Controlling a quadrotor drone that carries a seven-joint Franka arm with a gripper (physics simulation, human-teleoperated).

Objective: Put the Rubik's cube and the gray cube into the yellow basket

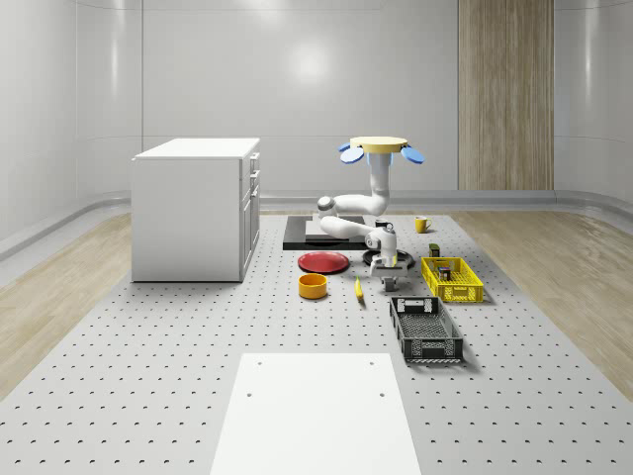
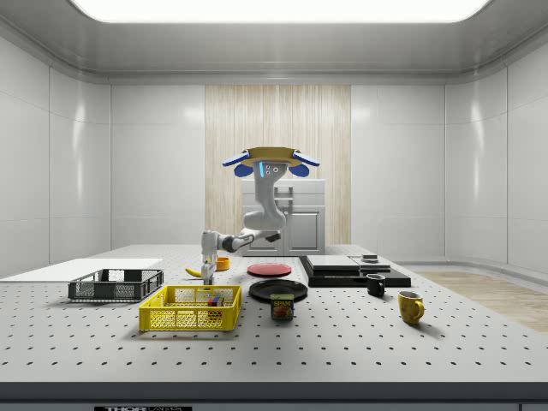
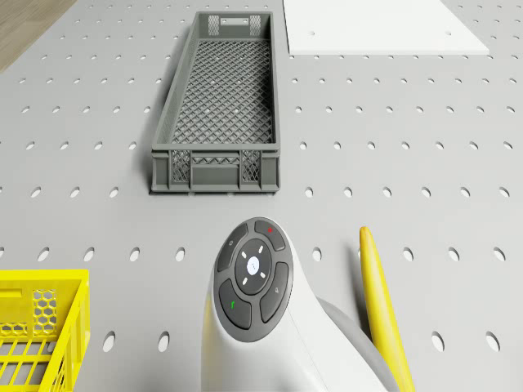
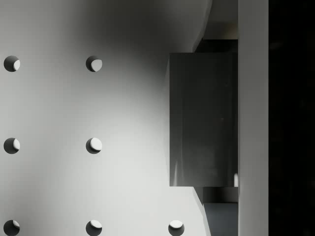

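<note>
Over the far middle of the worktop (image 1: 148,366) the drone (image 1: 381,148) hovers well above a black tray (image 1: 315,234), its arm (image 1: 351,213) bent down and toward the near side. The gripper (image 1: 387,281) hangs low over the worktop, between the banana (image 1: 358,289) on the whole-scene view's left and the yellow basket (image 1: 452,280) on its right.

In the wrist view the gray cube (image 4: 204,118) is close up, its flat face beside the gripper's pale and dark edge, with the holed worktop around it. Whether the gripper is closed on the cube or merely next to it cannot be told.

In the side view the Rubik's cube (image 2: 211,300) shows as a small multicoloured block inside the yellow basket.

A dark gray basket (image 1: 425,332) lies nearer than the yellow one, and a white board (image 1: 312,416) covers the near worktop. A red plate (image 1: 323,262) and an orange bowl (image 1: 313,286) sit left of the banana, and a white cabinet (image 1: 193,208) stands at far left. In the side view a Spam can (image 2: 282,306) stands just right of the yellow basket, with a yellow mug (image 2: 410,306) further right.
</note>
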